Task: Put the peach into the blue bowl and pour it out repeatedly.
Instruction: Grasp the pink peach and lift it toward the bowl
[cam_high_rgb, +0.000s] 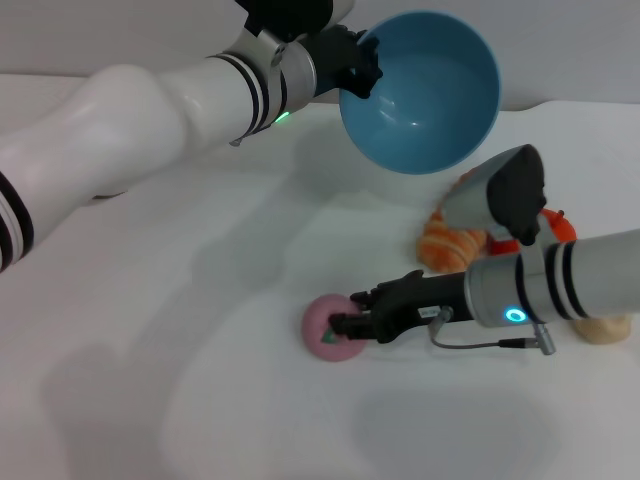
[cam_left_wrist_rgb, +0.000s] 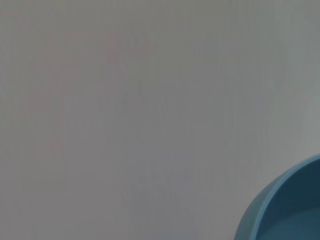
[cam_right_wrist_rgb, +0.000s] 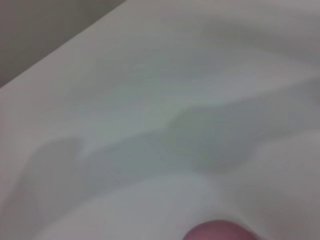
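The light blue bowl (cam_high_rgb: 420, 90) is held in the air at the back, tipped on its side with its opening facing me and nothing inside. My left gripper (cam_high_rgb: 360, 65) is shut on its left rim; part of the bowl also shows in the left wrist view (cam_left_wrist_rgb: 287, 210). The pink-mauve peach (cam_high_rgb: 325, 325) lies on the white table (cam_high_rgb: 200, 330) below and in front of the bowl. My right gripper (cam_high_rgb: 350, 312) reaches in from the right, its black fingers part open at the peach's right side. The peach's edge shows in the right wrist view (cam_right_wrist_rgb: 217, 231).
An orange striped toy food (cam_high_rgb: 448, 245) lies behind my right arm. A bright orange-red fruit (cam_high_rgb: 562, 227) peeks out beside the wrist. A beige lumpy ball (cam_high_rgb: 606, 328) sits at the right edge.
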